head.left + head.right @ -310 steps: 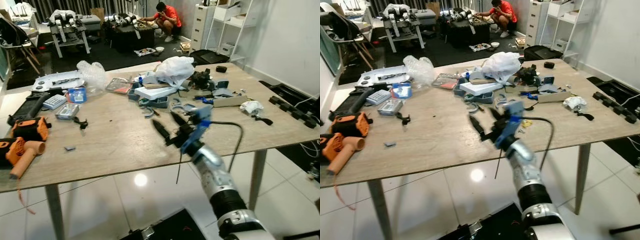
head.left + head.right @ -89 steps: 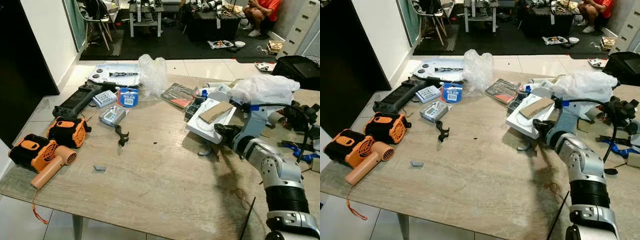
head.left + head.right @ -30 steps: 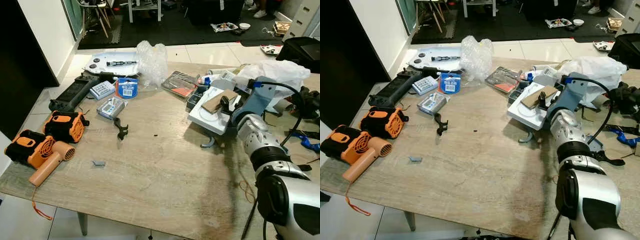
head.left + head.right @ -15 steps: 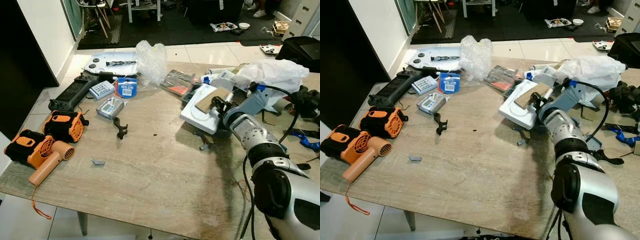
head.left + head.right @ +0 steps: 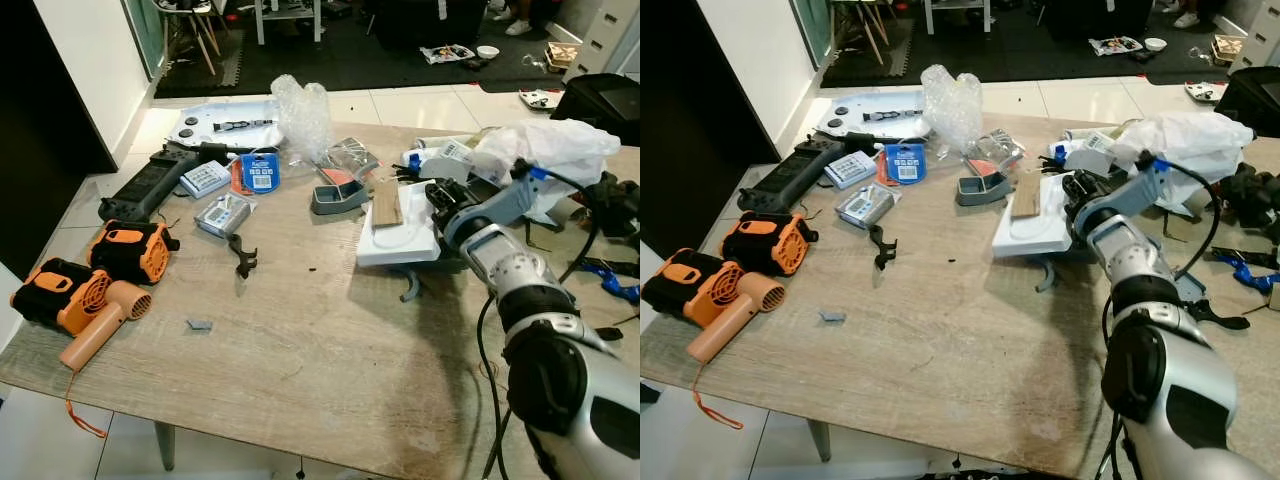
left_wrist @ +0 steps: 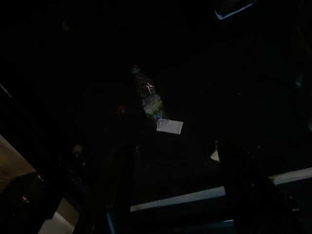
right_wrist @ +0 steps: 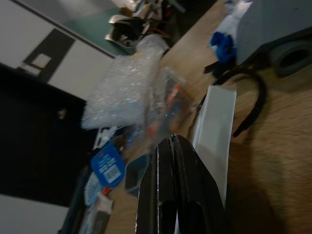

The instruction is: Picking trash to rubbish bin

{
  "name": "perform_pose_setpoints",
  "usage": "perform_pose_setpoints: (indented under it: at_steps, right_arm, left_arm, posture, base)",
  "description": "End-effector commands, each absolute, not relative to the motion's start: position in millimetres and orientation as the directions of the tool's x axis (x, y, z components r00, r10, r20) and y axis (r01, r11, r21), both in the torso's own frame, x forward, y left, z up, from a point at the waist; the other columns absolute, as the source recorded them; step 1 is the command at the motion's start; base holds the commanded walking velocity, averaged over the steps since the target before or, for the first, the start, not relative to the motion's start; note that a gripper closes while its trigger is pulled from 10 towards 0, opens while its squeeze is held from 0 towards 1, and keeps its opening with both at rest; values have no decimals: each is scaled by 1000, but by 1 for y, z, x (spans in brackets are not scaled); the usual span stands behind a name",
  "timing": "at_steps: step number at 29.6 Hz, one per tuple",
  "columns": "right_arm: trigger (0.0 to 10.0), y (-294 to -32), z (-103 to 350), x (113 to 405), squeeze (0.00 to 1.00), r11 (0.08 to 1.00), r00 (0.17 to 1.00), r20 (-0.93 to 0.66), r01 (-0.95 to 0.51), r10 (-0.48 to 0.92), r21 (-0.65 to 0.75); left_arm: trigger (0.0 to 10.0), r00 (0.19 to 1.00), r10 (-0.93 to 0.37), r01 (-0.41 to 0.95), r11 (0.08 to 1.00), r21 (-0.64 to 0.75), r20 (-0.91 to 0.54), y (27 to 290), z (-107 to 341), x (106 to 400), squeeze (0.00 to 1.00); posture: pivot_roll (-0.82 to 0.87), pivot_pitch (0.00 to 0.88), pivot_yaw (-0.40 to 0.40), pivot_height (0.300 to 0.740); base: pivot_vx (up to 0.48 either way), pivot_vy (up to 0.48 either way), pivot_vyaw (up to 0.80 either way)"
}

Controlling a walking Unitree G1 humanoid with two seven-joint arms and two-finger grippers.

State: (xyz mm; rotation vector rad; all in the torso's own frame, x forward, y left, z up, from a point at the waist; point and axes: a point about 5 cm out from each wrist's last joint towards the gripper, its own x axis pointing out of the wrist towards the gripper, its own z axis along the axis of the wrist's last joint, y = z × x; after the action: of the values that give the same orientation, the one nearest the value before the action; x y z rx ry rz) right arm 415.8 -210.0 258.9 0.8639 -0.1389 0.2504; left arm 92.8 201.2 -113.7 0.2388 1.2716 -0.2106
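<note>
While right gripper (image 5: 437, 197) pushes, white box (image 5: 400, 238) slid left.

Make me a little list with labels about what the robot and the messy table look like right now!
Place: cluttered wooden table in a workshop room
Right gripper: fingers pressed together, at the edge of the flat white box
On the box: brown cardboard strip
Beside the box: small grey tray
Far side: crumpled clear bubble wrap, white plastic bag
Robot's left side: orange and black blower
Left gripper: fingers apart, hanging in the dark over a plastic bottle
</note>
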Motion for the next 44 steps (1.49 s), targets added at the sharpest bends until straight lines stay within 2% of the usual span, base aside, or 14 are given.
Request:
perform_pose_setpoints:
  at_steps: [1,7,11,12,15,19,20,21,22,23,24,30,39,44]
  right_arm:
    - [0,-208,253,413,0,595,946,250,-324,205,735]
    - [0,-207,233,403,0,593,912,276,-408,304,694]
    - [0,-205,241,390,0,524,822,432,-569,370,633]
    - [0,-202,251,380,0,457,738,530,-675,417,580]
    - [0,-198,255,373,0,420,681,576,-732,452,536]
    - [0,-195,256,371,0,407,661,587,-751,468,521]
    - [2392,-194,252,375,0,468,706,542,-708,456,529]
    - [10000,-194,249,378,0,532,749,498,-662,438,528]
    - [10000,-194,249,378,0,532,749,498,-662,438,528]
    - [10000,-195,244,385,0,640,812,430,-579,395,505]
    - [10000,-195,243,386,957,672,831,402,-550,384,496]
    - [10000,-192,249,391,1000,776,880,313,-466,357,424]
    - [10000,-182,256,390,1000,783,884,250,-466,394,413]
    - [10000,-187,258,393,1000,854,930,215,-360,298,375]
  left_arm:
    - [10000,243,-20,276,960,49,-970,201,-116,81,0]
    - [10000,250,-24,278,959,48,-968,200,-116,86,0]
    - [10000,250,-27,284,958,46,-968,200,-115,89,0]
    - [10000,251,-28,285,957,46,-968,200,-115,90,0]
    - [10000,252,-28,283,958,46,-967,199,-115,90,0]
    - [10000,254,-27,281,959,47,-967,199,-115,91,0]
    - [10000,255,-27,279,959,47,-966,199,-115,91,0]
    - [10000,256,-28,277,960,46,-966,199,-115,92,0]
    - [10000,256,-28,277,960,46,-966,199,-115,92,0]
    - [10000,256,-30,276,960,44,-966,200,-114,92,0]
    - [10000,256,-31,277,960,43,-966,200,-114,92,0]
    - [10000,254,-30,272,962,42,-967,200,-115,91,0]
    - [10000,251,-29,266,963,41,-968,200,-115,90,0]
    - [10000,244,-33,274,961,36,-969,201,-115,88,0]
  posture:
    - [-18,213,50,740]
    - [-41,196,49,740]
    - [-47,189,49,740]
    - [-47,184,46,740]
    - [-44,181,44,740]
    - [-45,180,43,740]
    - [-44,180,44,740]
    - [-44,180,45,740]
    - [-44,180,45,740]
    - [-43,179,46,740]
    - [-43,179,46,740]
    - [-29,182,39,740]
    - [-34,190,41,740]
    - [-35,197,46,740]
  base:
    - [0,0,0]
    - [0,0,0]
    - [0,0,0]
    - [0,0,0]
    - [0,0,0]
    - [0,0,0]
    - [0,0,0]
    - [0,0,0]
    - [0,0,0]
    - [0,0,0]
    - [0,0,0]
    - [0,0,0]
    - [0,0,0]
    - [0,0,0]
